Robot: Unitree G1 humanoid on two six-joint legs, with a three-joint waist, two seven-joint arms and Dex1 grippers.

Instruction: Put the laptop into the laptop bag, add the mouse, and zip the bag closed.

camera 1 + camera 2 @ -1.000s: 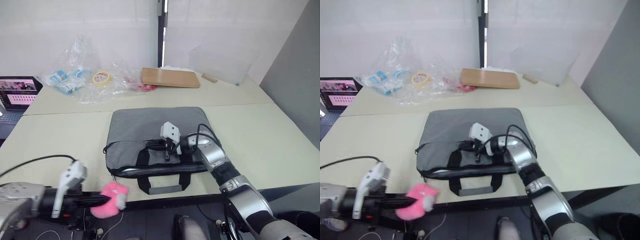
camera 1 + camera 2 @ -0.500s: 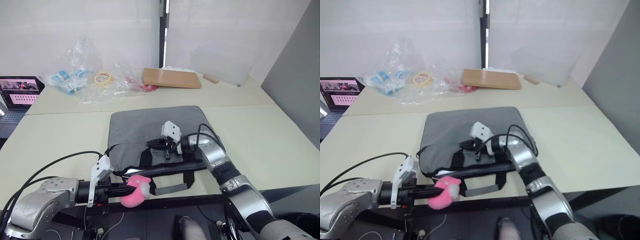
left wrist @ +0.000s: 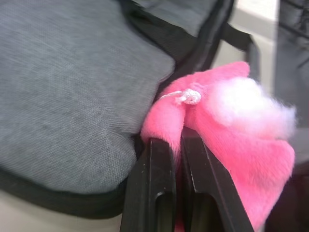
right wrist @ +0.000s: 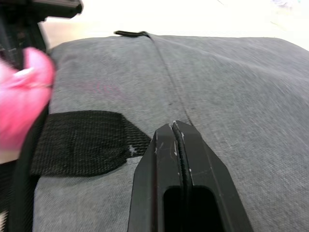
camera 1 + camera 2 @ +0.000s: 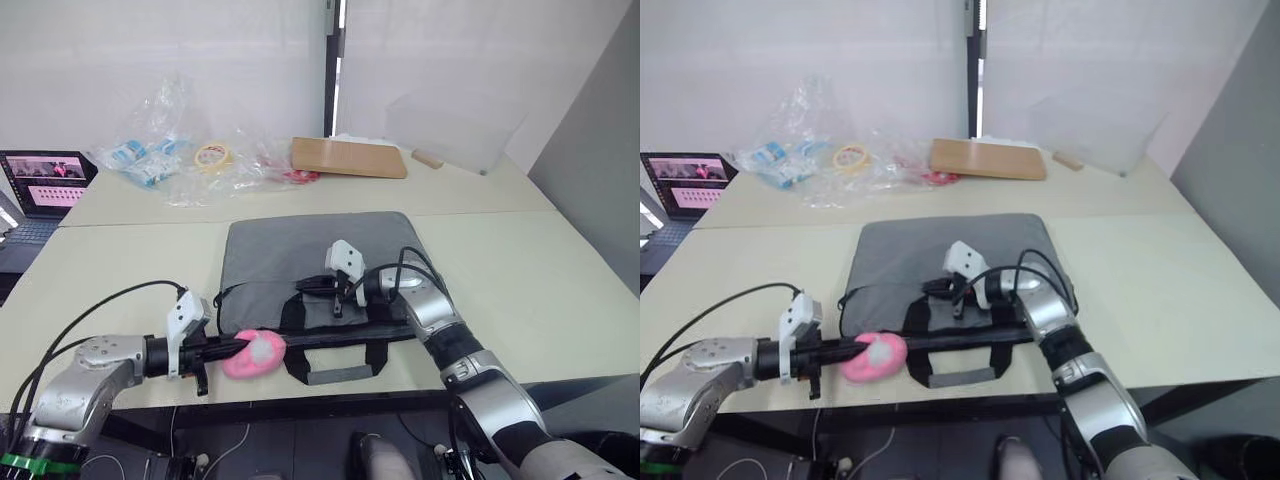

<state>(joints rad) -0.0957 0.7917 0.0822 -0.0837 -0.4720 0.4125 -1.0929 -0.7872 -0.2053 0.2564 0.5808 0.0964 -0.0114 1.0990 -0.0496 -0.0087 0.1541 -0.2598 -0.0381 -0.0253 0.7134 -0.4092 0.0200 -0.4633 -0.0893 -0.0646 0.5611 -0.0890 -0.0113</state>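
Left eye view: flat grey laptop bag [image 5: 300, 255], black trim

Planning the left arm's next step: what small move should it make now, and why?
Probably ease the pink plush, pinched in the left gripper, forward into the laptop bag: it sits at the bag's near edge, where the right gripper, shut on the grey fabric beside a black strap, lifts the top.
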